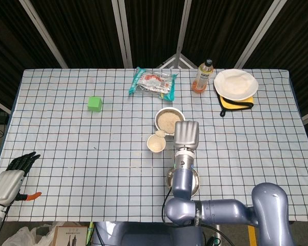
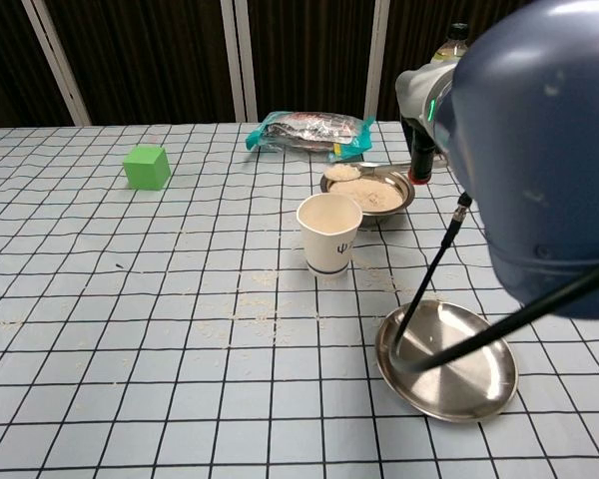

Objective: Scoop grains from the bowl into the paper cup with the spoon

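Dark slatted panels close off the far side, and before them we see a bench [image 1: 66,128] under a blue checked cloth. Our right robot hand [image 1: 186,134] holds the spoon [image 2: 343,172], loaded with grains, its handle running right toward the hand and its head pointing left. In the chest view the spoon head hangs over the left rim of the bowl [image 2: 371,195]; in the head view it sits between the bowl and the paper cup [image 1: 156,144]. The cup stands just beside the bowl — nearer and a little left of the spoon head, so we judge the load must travel a short way left and toward us before tipping. Our left robot hand [image 1: 11,177] rests at the near left edge, well apart, grasping nothing, its dark fingers loosely spread. Spilled grains lie scattered on the cloth around the cup.
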`<move>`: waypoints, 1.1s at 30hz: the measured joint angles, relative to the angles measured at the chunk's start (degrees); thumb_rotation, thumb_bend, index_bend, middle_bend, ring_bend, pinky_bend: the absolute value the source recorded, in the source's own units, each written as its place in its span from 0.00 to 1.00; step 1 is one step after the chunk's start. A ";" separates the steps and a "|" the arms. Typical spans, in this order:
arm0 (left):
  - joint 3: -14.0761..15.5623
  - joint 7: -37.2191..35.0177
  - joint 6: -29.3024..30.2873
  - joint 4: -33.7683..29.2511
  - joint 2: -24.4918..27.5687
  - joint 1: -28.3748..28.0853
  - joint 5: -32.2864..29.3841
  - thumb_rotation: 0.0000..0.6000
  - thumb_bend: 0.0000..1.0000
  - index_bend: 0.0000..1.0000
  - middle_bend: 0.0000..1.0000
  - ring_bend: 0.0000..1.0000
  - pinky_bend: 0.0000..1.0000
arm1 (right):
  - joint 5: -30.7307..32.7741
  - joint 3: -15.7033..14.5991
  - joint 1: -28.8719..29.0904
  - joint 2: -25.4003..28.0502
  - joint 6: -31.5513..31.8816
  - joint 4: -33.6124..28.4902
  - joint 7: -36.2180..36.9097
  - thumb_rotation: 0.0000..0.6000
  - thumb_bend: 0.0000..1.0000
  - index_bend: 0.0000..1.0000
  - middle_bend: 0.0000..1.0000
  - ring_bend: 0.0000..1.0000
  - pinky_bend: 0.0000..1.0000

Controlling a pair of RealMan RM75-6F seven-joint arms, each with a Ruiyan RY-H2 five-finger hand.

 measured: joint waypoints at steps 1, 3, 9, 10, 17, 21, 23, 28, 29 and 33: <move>0.02 -0.09 0.01 0.00 0.03 0.00 0.06 1.00 0.00 0.00 0.00 0.00 0.00 | -0.14 -0.53 0.04 -0.39 0.30 -0.05 0.09 1.00 0.62 0.71 0.88 0.98 1.00; 0.07 -0.25 0.03 0.01 0.09 0.02 0.19 1.00 0.00 0.00 0.00 0.00 0.00 | -0.47 -1.71 0.10 -1.22 0.87 -0.03 0.34 1.00 0.62 0.71 0.88 0.98 1.00; 0.16 -0.55 0.11 0.03 0.23 0.08 0.36 1.00 0.00 0.00 0.00 0.00 0.00 | -1.26 -4.69 -0.24 -2.82 1.29 1.49 1.07 1.00 0.62 0.71 0.88 0.98 1.00; 0.17 -0.61 0.10 0.03 0.24 0.08 0.36 1.00 0.00 0.00 0.00 0.00 0.00 | -1.40 -5.14 -0.38 -3.00 1.25 1.80 1.22 1.00 0.62 0.71 0.88 0.98 1.00; 0.19 -0.68 -0.14 -0.10 0.26 -0.01 0.29 1.00 0.00 0.00 0.00 0.00 0.00 | -4.02 -8.57 -1.15 -3.38 0.49 3.13 2.01 1.00 0.62 0.71 0.88 0.98 1.00; 0.21 -0.53 -0.26 -0.28 0.24 -0.03 0.12 1.00 0.00 0.00 0.00 0.00 0.00 | -6.89 -10.73 -1.24 -3.48 0.12 3.88 2.42 1.00 0.62 0.71 0.88 0.98 1.00; 0.19 -0.50 -0.26 -0.33 0.23 -0.02 0.03 1.00 0.00 0.00 0.00 0.00 0.00 | -8.44 -11.85 -1.16 -3.60 0.00 4.36 2.52 1.00 0.62 0.71 0.88 0.98 1.00; 0.15 -0.43 -0.34 -0.43 0.27 -0.04 -0.20 1.00 0.00 0.00 0.00 0.00 0.00 | -14.01 -16.18 -0.64 -4.42 -0.52 6.74 2.39 1.00 0.62 0.71 0.88 0.98 1.00; 0.13 -0.45 -0.33 -0.44 0.28 -0.03 -0.24 1.00 0.00 0.00 0.00 0.00 0.00 | -14.65 -16.73 -0.56 -4.56 -0.61 7.11 2.31 1.00 0.62 0.71 0.88 0.98 1.00; 0.18 -0.53 -0.43 -0.49 0.37 -0.01 -0.35 1.00 0.00 0.00 0.00 0.00 0.00 | -18.04 -19.80 -0.09 -5.58 -1.53 10.13 1.53 1.00 0.62 0.71 0.88 0.98 1.00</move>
